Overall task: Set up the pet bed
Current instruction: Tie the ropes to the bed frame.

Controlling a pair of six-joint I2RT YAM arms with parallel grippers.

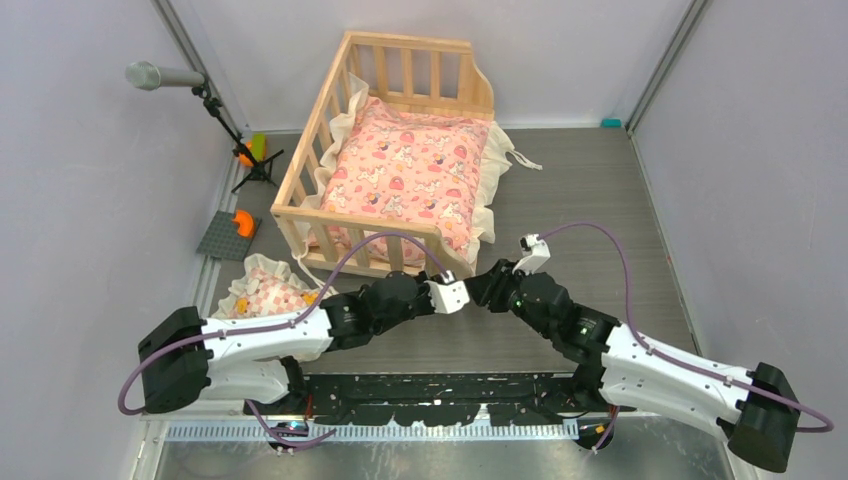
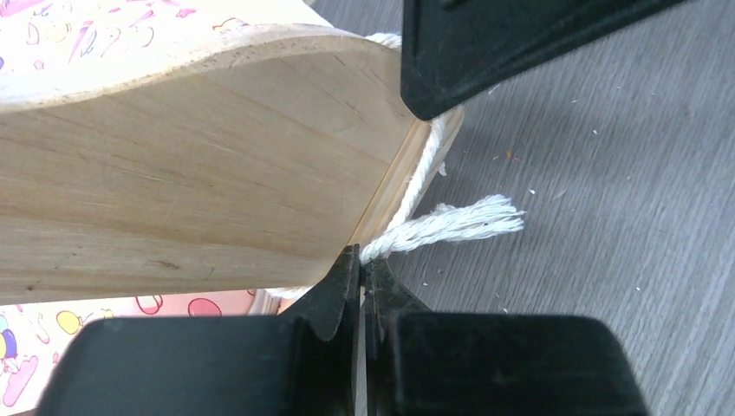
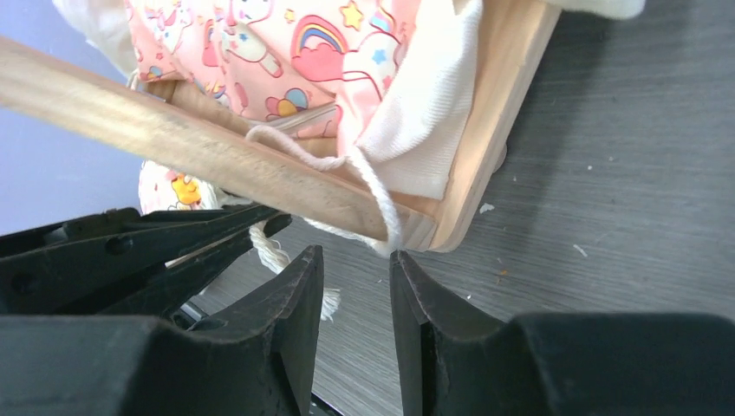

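- Pet bed (image 1: 408, 42) stands on the far left part of the tabletop (image 1: 600, 200). Its slatted wooden frame is upright and one short end faces your arms.
- A pink printed cushion (image 1: 405, 175) with a cream frill lies inside the frame, and the frill spills out over the right side.
- Your left fingers (image 2: 347, 277) are pressed fully together on a white cord (image 2: 451, 224), right at the bed's near right corner.
- The cord's frayed end sticks out to the right of that pinch, above the tabletop, while the rest runs up along the wooden corner edge.
- Your right fingers (image 3: 303, 295) stand partly apart with nothing between them. Their tips are just below the same corner, where a loop of the cord hangs over the rail.
- Seen from above, both arms meet head to head at that corner.
- A small frilled pillow (image 1: 268, 293) lies on the tabletop outside the bed, beside your left arm and close to the bed's near left corner.
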